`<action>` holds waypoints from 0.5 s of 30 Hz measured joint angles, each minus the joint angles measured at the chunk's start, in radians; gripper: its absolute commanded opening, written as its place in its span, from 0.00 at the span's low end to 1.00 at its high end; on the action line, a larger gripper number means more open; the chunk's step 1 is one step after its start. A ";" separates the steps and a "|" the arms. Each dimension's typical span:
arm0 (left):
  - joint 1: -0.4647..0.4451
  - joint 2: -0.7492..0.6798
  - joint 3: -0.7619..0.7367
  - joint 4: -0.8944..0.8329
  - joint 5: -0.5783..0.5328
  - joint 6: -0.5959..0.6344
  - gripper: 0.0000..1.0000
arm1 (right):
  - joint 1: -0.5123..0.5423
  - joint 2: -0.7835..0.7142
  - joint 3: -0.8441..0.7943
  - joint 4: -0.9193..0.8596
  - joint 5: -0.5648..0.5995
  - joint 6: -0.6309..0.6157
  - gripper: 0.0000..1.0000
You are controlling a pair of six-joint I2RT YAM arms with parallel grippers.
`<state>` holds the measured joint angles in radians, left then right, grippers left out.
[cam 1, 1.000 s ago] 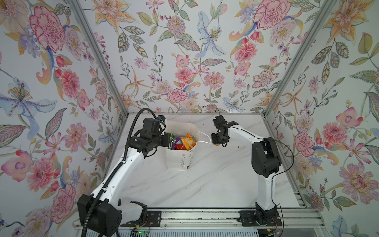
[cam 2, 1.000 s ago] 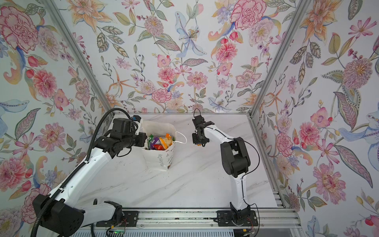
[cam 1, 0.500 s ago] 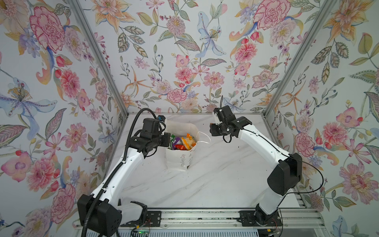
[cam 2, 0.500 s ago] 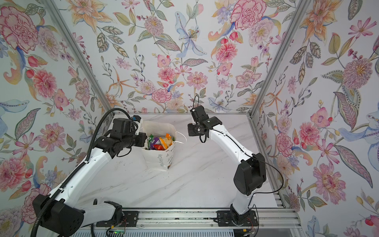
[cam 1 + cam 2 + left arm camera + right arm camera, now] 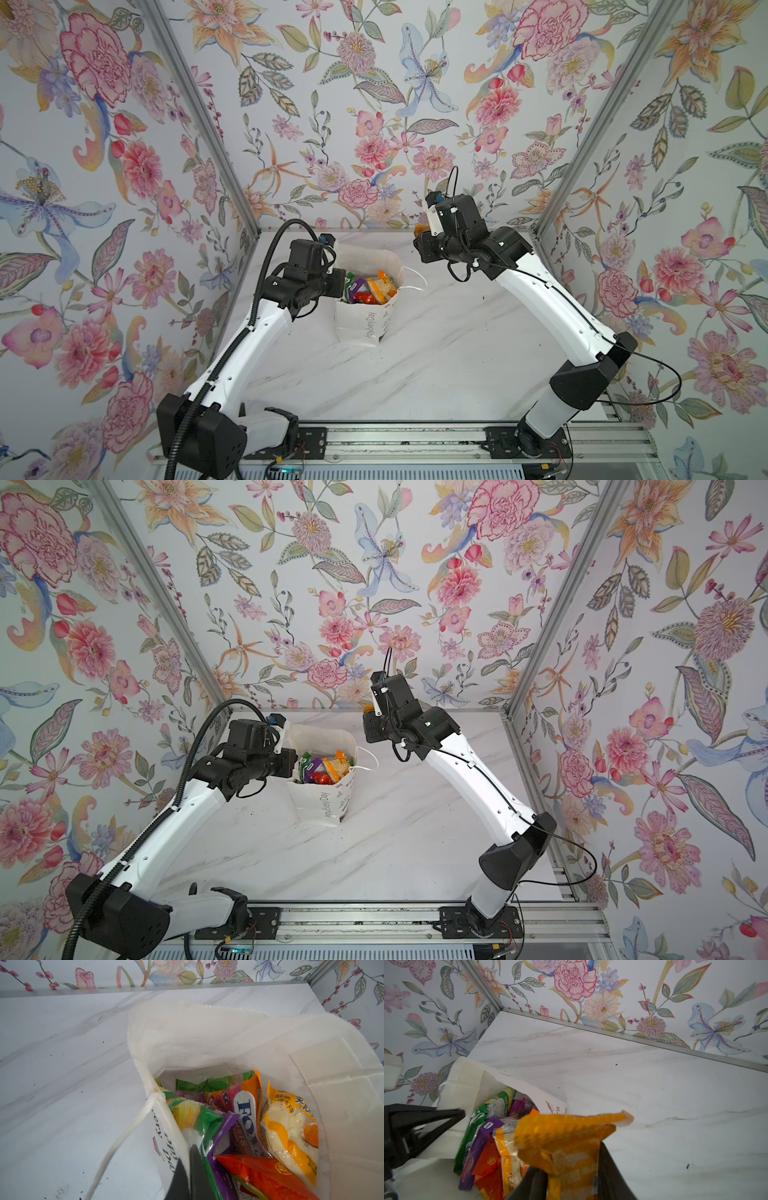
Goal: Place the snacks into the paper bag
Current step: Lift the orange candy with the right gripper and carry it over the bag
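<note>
The white paper bag (image 5: 365, 324) stands upright on the marble table at the back left, printed "Happy Every Day". Several snacks (image 5: 370, 286) fill it: green, purple, red and orange packets, with a Fox's candy bag (image 5: 247, 1118) among them. My left gripper (image 5: 190, 1159) is shut on the paper bag's rim, one finger outside the wall and one inside. My right gripper (image 5: 570, 1159) is shut on an orange snack packet (image 5: 571, 1132). In both top views it hangs in the air to the right of the bag's mouth (image 5: 324, 746), with the packet (image 5: 420, 229) barely showing.
A white cord handle (image 5: 415, 278) droops over the bag's right side, another (image 5: 124, 1136) hangs by my left fingers. Floral walls close in the marble table (image 5: 415, 365) on three sides. A metal rail (image 5: 395, 440) runs along the front edge.
The right arm has swung its elbow out to the right and lifted the orange packet up and back toward the rear wall. The left arm and the bag have not moved.
</note>
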<state>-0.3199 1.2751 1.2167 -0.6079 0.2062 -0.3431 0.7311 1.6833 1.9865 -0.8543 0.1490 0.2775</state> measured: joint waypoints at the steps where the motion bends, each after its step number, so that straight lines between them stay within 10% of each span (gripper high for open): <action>1: 0.000 0.000 0.000 0.000 0.000 0.000 0.00 | 0.016 0.000 0.019 -0.006 0.005 -0.003 0.15; 15: 0.000 0.000 0.000 0.000 0.000 0.000 0.00 | 0.160 0.065 0.222 -0.073 0.054 -0.032 0.15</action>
<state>-0.3199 1.2751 1.2167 -0.6079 0.2066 -0.3431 0.8913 1.7481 2.2086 -0.9276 0.2028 0.2459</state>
